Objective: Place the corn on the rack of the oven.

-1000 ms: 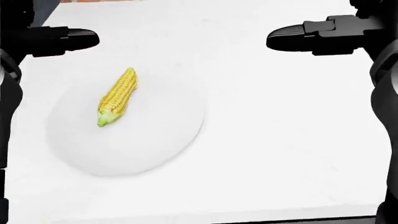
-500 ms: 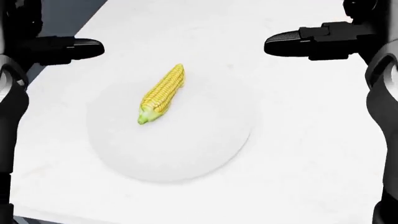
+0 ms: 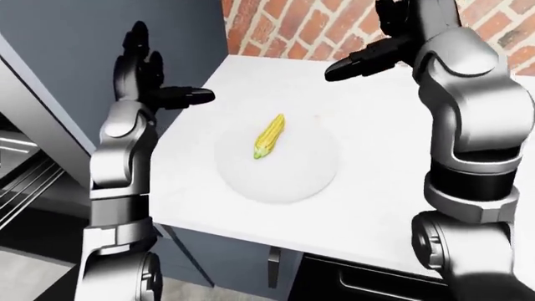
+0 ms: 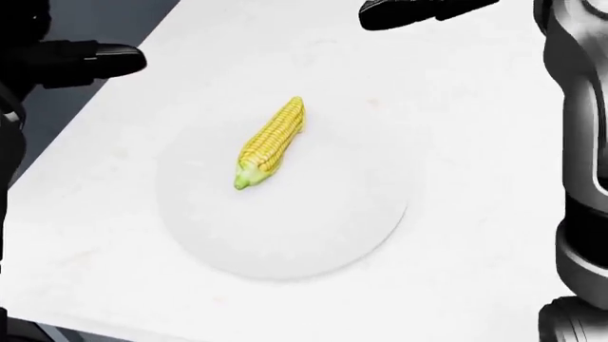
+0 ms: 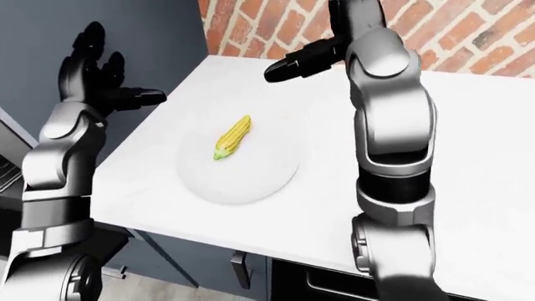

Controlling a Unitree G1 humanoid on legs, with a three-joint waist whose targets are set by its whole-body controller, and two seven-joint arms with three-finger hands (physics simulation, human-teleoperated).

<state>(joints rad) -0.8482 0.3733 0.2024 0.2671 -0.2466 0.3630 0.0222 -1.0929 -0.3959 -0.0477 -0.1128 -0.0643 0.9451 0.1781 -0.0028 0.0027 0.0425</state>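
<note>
Left hand (image 5: 100,78) is up at the left of the right-eye view, fingers spread and holding nothing; right hand (image 3: 393,44) hangs high over the counter (image 3: 393,207), fingers loose and apart, nothing in them either; between and below them the corn (image 4: 271,142) lies slantwise on a round white plate (image 4: 285,249), pale green tip toward the view's lower left; brick wall (image 3: 284,25) above; oven rack (image 3: 21,188) shows at far left.

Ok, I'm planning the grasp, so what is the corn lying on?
The corn lies on a round white plate, which sits on the white counter. Nothing else is on the plate; the counter surface under the plate is covered.
</note>
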